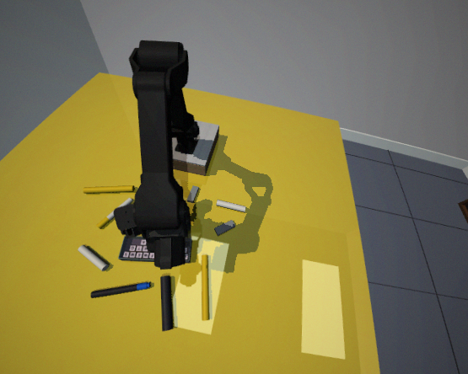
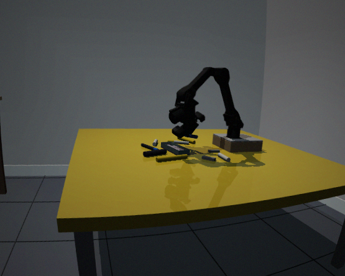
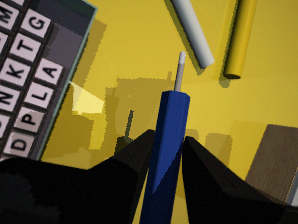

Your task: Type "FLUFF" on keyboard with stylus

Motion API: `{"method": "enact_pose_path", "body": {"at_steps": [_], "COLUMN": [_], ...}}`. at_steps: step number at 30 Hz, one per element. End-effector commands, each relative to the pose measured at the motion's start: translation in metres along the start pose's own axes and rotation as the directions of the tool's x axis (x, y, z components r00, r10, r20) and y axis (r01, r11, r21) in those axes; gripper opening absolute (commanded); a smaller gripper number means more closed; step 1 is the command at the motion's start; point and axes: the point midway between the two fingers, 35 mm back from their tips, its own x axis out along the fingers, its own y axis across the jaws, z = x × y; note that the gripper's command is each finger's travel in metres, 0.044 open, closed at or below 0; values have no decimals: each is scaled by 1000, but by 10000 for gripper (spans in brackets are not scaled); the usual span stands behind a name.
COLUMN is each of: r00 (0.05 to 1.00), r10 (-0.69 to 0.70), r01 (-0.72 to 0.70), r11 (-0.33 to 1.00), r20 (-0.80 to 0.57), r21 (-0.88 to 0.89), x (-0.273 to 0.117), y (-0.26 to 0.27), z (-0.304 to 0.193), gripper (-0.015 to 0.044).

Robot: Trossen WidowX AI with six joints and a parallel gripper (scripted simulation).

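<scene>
Closed partway in the jaws, with fingers pressed on both sides of the blue stylus (image 2: pixel 192 136) (image 3: pixel 168 150), leaving its pale tip free. Held above the worktop (image 1: pixel 279 168) (image 2: pixel 237 186) (image 3: pixel 125 60), with the tip beside the keyboard (image 1: pixel 129 255) (image 2: pixel 175 148) (image 3: pixel 62 35) rather than over its keys in the wrist view. In the top view, to look for the keyboard well in from the right edge, farther from the far edge than the pedestal (image 1: pixel 200 168) (image 2: pixel 243 146) (image 3: pixel 270 160). Getting hold of the stylus: done. Pressing a key: not happening now. Impossible to tell how many letters of FLUFF, if any, already typed. Probably next, bringing the tip over the wanted key, then pressing firmly without loosening.
</scene>
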Motion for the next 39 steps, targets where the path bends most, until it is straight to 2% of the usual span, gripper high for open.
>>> {"method": "enact_pose_path", "body": {"at_steps": [1, 9, 18, 29, 39], "r00": [999, 995, 985, 965, 939], "r10": [-3, 2, 11, 25, 41], "r01": [9, 42, 114, 233, 340], "r11": [989, 904, 716, 386, 34], "r20": [36, 102, 174, 262, 341], "r21": [-146, -425, -688, -892, -940], "x": [-2, -10, -18, -30, -42], "y": [4, 12, 20, 30, 39], "z": [3, 8, 13, 18, 22], "gripper": [0, 0, 0, 0, 0]}}
